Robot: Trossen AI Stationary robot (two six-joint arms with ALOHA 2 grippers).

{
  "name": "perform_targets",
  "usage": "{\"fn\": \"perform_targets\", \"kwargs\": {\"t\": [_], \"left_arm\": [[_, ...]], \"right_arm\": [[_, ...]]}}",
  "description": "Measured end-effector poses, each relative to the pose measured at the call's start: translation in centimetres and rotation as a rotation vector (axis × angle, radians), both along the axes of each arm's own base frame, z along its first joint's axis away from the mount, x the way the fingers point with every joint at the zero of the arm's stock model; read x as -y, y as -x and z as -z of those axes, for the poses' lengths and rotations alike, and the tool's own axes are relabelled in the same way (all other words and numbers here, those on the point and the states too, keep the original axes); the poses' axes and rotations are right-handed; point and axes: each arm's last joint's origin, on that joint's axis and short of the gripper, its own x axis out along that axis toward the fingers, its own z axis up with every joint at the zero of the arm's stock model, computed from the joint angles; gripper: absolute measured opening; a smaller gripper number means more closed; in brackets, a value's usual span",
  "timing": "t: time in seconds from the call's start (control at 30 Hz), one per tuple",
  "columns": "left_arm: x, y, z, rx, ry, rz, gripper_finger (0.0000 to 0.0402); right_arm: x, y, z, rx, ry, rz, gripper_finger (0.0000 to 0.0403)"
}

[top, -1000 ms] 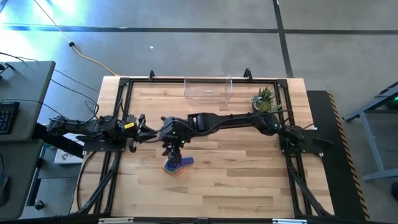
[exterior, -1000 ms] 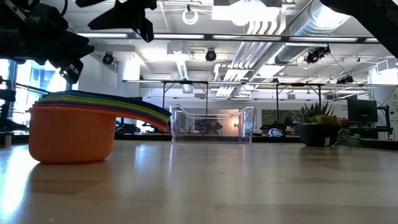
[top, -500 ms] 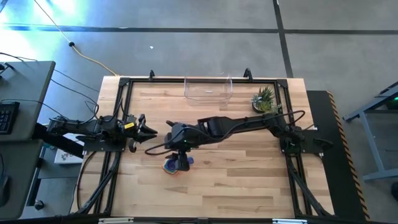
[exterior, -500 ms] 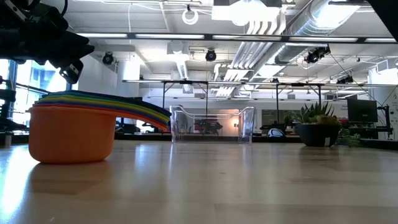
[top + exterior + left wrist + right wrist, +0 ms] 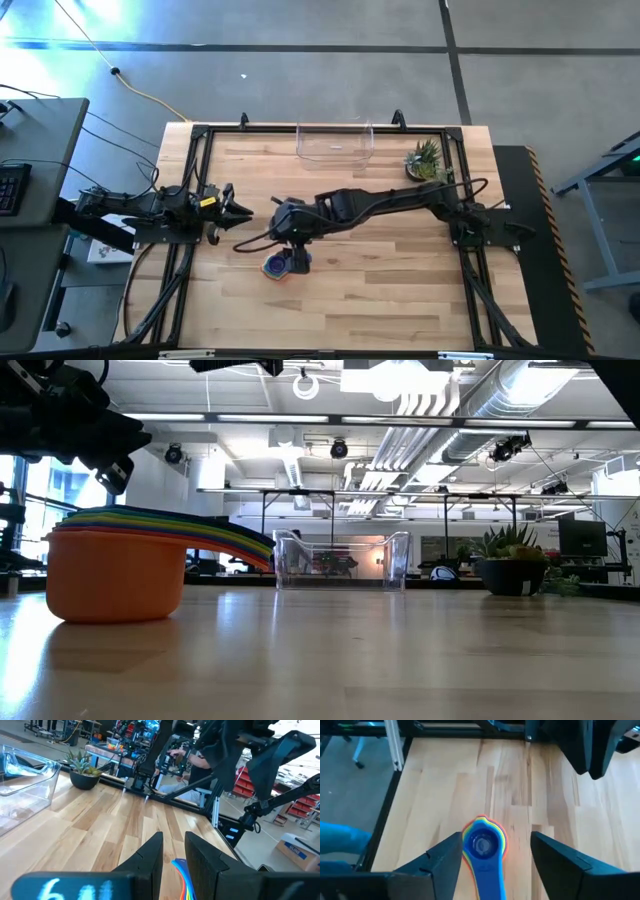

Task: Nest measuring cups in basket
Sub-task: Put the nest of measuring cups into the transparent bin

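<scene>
Cups (image 5: 484, 851) nested on table, R pincer (image 5: 492, 857) open above.

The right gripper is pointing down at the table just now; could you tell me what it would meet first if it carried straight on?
Most likely the nested measuring cups: the open right gripper hangs above the stack with a finger on each side, the blue cup uppermost. Height above them is unclear.
</scene>
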Motion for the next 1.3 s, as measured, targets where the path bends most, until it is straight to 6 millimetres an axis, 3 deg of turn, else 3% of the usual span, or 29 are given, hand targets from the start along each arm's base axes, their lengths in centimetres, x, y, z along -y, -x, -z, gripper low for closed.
{"fn": "perform_targets", "kwargs": {"t": [0.73, 1.3], "left_arm": [[0.0, 0.0, 0.0, -0.001, 0.0, 0.0, 0.0071], [0.0, 0.0, 0.0, -0.007, -0.001, 0.0, 0.0071]], "right_arm": [[-0.4, -2.1, 8.4, -0.271, 0.018, 0.071, 0.0349], [-2.7, -2.8, 13.0, -0.356, 0.072, 0.044, 0.036]]}}
